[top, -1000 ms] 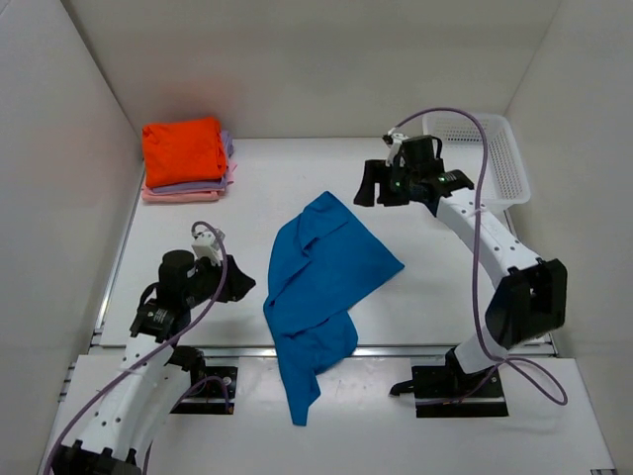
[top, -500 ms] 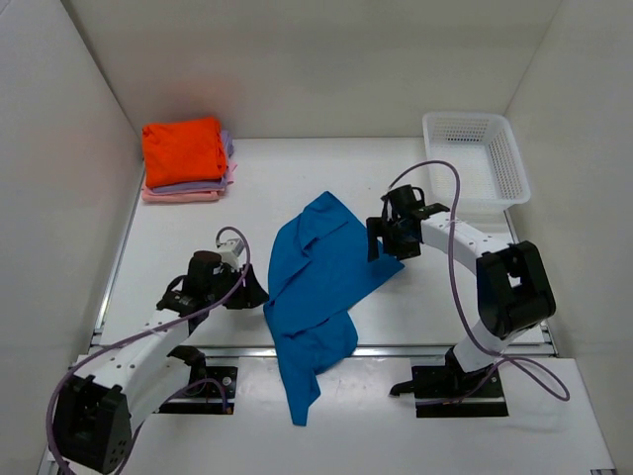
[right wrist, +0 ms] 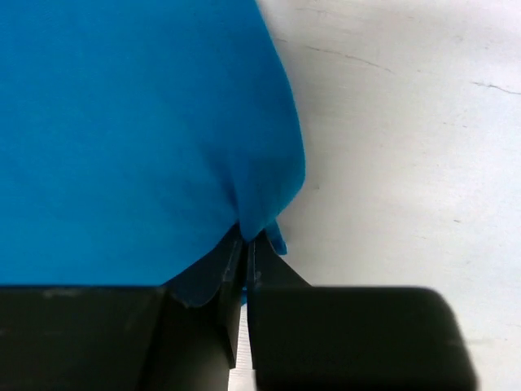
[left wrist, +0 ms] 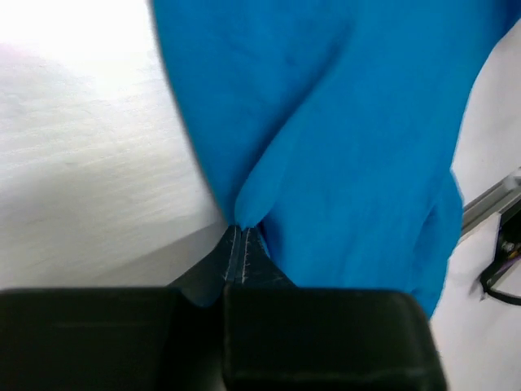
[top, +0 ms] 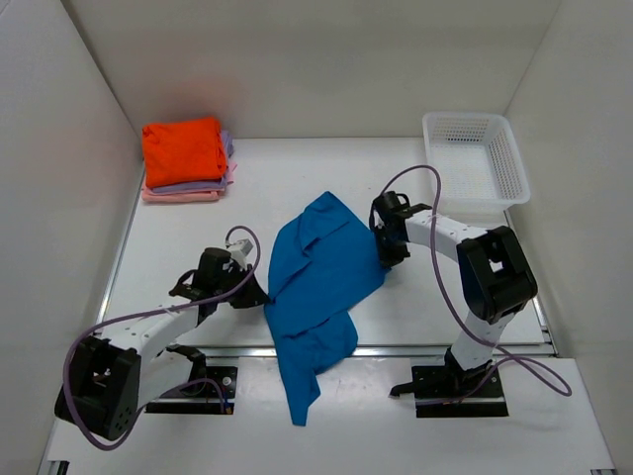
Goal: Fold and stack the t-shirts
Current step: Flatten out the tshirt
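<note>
Both arms have come down to the blue t-shirt (top: 321, 282) since a second ago. The right gripper (top: 385, 253), which was up near the white mesh basket (top: 512, 158), is now low at the right edge of the cloth. The left gripper (top: 259, 294), which was apart from the shirt, now touches its left edge. The shirt itself lies almost as before, crumpled in the middle of the white table (top: 297, 178), with its lower end hanging past the near edge between the two arm bases.

From the left wrist camera, the left gripper (left wrist: 242, 244) has its fingers pressed together, and a small fold of the blue t-shirt (left wrist: 342, 122) is pinched at their tips. From the right wrist camera it is the same: the right gripper (right wrist: 246, 248) has its fingers closed, and a corner of the blue t-shirt (right wrist: 138, 122) is caught between them.

In the far left corner stands the folded pile: the orange t-shirt (top: 183, 148) on top, the lavender t-shirt (top: 198, 185) under it, the pink t-shirt (top: 178, 196) at the bottom. The basket is in the far right corner, well apart from the blue shirt.
</note>
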